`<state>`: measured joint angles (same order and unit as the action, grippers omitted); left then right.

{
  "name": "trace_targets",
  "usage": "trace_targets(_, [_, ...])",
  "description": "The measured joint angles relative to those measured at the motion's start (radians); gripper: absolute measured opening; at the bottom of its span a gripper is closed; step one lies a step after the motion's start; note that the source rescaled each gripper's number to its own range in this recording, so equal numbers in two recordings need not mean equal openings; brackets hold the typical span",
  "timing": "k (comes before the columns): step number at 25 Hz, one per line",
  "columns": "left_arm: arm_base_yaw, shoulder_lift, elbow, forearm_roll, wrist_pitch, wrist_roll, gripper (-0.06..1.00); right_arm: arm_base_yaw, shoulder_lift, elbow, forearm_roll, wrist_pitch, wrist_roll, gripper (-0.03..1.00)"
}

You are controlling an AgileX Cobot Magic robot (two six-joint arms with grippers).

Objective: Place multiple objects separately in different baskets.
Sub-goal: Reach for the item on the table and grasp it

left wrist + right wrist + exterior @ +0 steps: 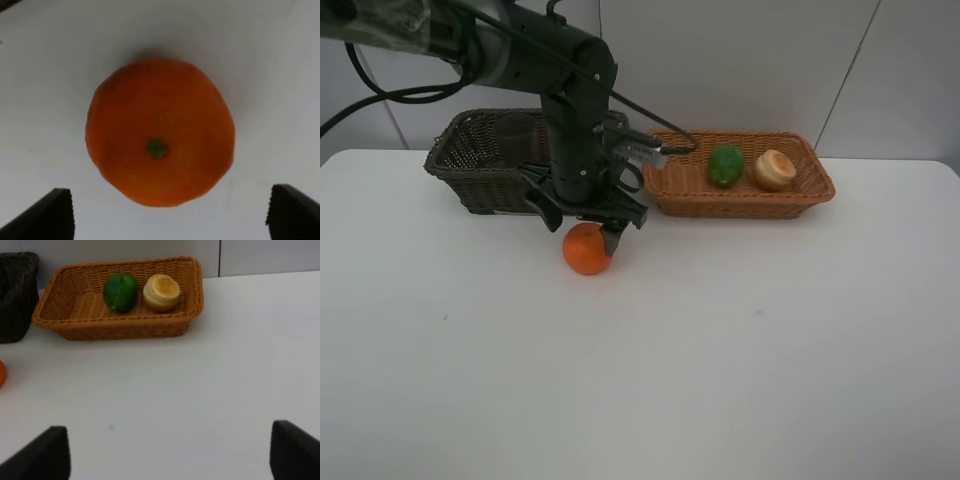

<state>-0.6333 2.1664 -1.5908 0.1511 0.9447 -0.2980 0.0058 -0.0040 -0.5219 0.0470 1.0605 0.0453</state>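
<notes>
The orange (587, 249) sits on the white table in front of the dark brown basket (480, 165). My left gripper (582, 234) points down over it, open, a finger on each side; in the left wrist view the orange (160, 131) fills the space ahead of the open gripper (172, 220). The light tan basket (740, 205) holds the green lime-like fruit (725, 165) and the pale peach-like fruit (774, 169). My right gripper (170, 455) is open and empty, well above the table and facing that basket (115, 327). The bottles are not in view.
The left arm hides part of the dark basket and the gap between the two baskets. The dark basket (17, 295) also shows at the edge of the right wrist view. A grey wall stands behind both baskets.
</notes>
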Motion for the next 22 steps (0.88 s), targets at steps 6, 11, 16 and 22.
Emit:
trace_targets(6, [0.003,0.002,0.001,0.004,-0.028,0.000,1.00,0.000,0.000,0.000,0.000,0.000,0.000,0.82])
trace_targets(11, [0.004,0.025,0.001,0.005,-0.053,0.014,1.00,0.000,0.000,0.000,0.000,0.000,0.000,0.82])
trace_targets(16, [0.007,0.035,0.001,0.009,-0.070,0.021,1.00,0.000,0.000,0.000,0.000,0.000,0.000,0.82])
trace_targets(22, [0.015,0.039,0.001,0.024,-0.079,0.021,1.00,0.000,0.000,0.000,-0.002,0.000,0.000,0.82])
